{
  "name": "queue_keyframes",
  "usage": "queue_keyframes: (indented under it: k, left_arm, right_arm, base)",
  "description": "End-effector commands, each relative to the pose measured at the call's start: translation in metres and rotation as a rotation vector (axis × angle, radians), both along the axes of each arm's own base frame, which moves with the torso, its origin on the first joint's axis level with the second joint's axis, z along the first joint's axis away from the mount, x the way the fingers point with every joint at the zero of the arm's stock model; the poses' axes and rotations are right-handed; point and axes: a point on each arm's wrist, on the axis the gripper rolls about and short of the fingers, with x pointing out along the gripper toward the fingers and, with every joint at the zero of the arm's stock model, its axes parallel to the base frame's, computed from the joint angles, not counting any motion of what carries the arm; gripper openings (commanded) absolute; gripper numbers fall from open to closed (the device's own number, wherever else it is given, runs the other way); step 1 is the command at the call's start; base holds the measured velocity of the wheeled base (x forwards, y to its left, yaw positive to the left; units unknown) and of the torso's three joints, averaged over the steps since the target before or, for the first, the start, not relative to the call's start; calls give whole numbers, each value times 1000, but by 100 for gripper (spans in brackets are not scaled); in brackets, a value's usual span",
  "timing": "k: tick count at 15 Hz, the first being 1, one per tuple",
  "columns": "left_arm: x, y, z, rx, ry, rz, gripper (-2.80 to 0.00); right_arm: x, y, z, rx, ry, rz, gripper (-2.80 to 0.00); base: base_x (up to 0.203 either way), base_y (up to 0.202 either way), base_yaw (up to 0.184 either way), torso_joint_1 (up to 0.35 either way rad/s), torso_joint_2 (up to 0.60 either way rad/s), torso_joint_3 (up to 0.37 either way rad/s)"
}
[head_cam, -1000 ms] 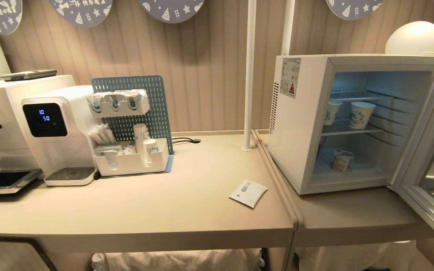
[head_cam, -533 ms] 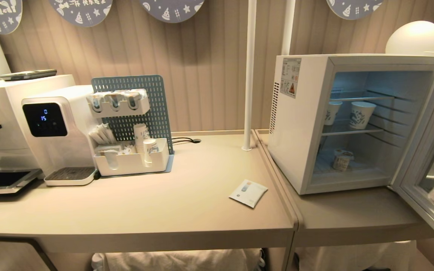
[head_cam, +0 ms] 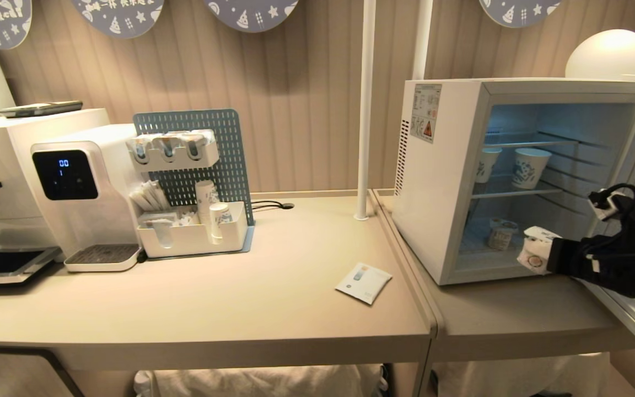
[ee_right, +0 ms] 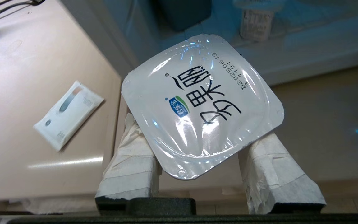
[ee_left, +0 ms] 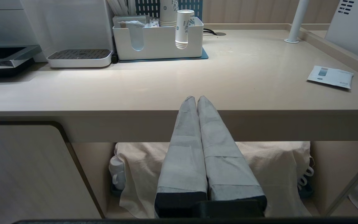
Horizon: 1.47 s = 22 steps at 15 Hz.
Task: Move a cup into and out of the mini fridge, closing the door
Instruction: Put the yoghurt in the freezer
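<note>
My right gripper (ee_right: 202, 161), clamped on a foil-lidded yogurt cup (ee_right: 202, 105), should carry it level through the mini fridge (head_cam: 444, 182) opening, clear of the wire shelf (head_cam: 516, 193)

The right arm (head_cam: 620, 259) is black and bulky, with a black cable looping above the wrist past a small white connector (head_cam: 601, 201). The right gripper (ee_right: 210, 174) has two fingers (ee_right: 129, 168) wrapped in white, wrinkled tape with frayed edges, on a black base. The left gripper (ee_left: 196, 102) has long tapering fingers (ee_left: 183, 155) wrapped in pale grey tape in overlapping bands, black at their roots.
</note>
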Motion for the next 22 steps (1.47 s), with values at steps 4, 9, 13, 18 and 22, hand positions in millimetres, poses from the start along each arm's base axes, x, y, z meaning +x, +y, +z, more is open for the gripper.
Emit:
queue_keyframes:
  k: [4,9,13,18,22]
  left_arm:
    - [0,0,-1,-1,3,1,-280]
    - [0,0,-1,-1,3,1,-280]
    - [0,0,-1,-1,3,1,-280]
    - [0,0,-1,-5,3,1,-280]
    - [0,0,-1,-5,3,1,-280]
  right_arm:
    - [71,-11,-42,8,20,3,-280]
    - [108,-15,-56,14,77,1,-280]
    - [122,-5,-69,8,133,30,-280]
    - [135,3,-68,-14,168,65,-280]
    - [136,15,-74,-21,186,89,-280]
  base:
    - [0,0,0,0,0,0]
    - [0,0,0,0,0,0]
    - [0,0,0,0,0,0]
    - [0,0,0,0,0,0]
    - [0,0,0,0,0,0]
